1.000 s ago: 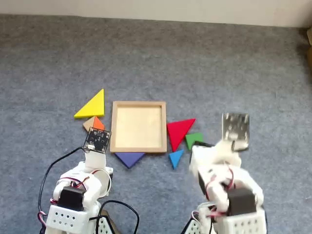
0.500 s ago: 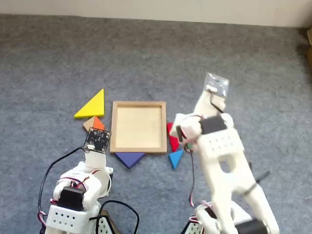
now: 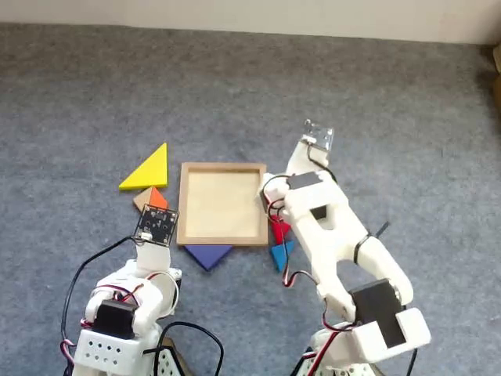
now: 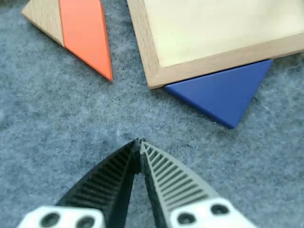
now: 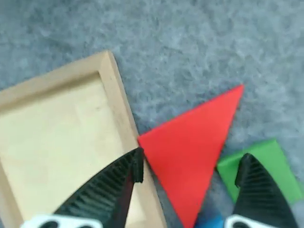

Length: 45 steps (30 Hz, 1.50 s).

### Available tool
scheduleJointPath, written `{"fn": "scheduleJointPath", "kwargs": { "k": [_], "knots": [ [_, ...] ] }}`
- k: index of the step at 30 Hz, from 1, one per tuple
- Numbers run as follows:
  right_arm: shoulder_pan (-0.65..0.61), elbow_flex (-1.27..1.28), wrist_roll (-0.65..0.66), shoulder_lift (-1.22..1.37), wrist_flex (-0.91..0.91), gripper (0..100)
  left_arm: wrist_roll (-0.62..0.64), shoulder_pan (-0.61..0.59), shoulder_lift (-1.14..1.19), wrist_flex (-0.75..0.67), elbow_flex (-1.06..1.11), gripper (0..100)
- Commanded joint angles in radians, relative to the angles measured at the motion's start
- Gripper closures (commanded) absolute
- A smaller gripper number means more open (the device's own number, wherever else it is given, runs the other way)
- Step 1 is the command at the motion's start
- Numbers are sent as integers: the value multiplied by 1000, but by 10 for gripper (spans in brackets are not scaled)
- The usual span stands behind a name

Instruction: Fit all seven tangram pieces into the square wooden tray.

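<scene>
The square wooden tray [image 3: 223, 204] lies empty mid-table. Left of it are a yellow triangle [image 3: 149, 169], an orange piece [image 3: 158, 197] and a tan piece [image 3: 142, 200]. A dark blue triangle [image 3: 208, 254] touches its near edge. The red triangle [image 5: 190, 142] lies by the tray's right rim [image 5: 118, 95], with a green piece [image 5: 260, 164] beside it and a light blue triangle [image 3: 280, 254] nearer. My right gripper [image 5: 191, 166] hangs open over the red triangle, one finger above the rim, the other above the green piece. My left gripper [image 4: 139, 143] is shut, empty, over carpet near the dark blue triangle [image 4: 223, 92].
Grey carpet covers the table, with open room beyond the tray and to the far right. In the high view the right arm's body hides the green piece and most of the red triangle [image 3: 279, 229].
The right arm came down from its folded pose and stretched forward and left, ending over the red triangle by the tray. The left arm and all pieces stayed put.
</scene>
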Motion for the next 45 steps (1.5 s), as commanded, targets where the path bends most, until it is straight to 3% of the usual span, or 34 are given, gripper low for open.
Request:
{"fn": "scheduleJointPath", "kwargs": {
  "k": [1, 14, 21, 37, 45],
  "knots": [
    [-15, -77, -34, 19, -48, 697, 6, 21, -16, 8, 19, 992],
    [30, -208, -32, 271, -41, 698, 6, 21, -16, 8, 19, 992],
    [50, -217, -28, 274, 102, 698, 6, 21, -16, 8, 19, 992],
    [117, -229, 146, 274, 182, 698, 6, 21, -16, 8, 19, 992],
    [116, -360, 147, 386, 188, 698, 6, 21, -16, 8, 19, 992]
  ]
}}
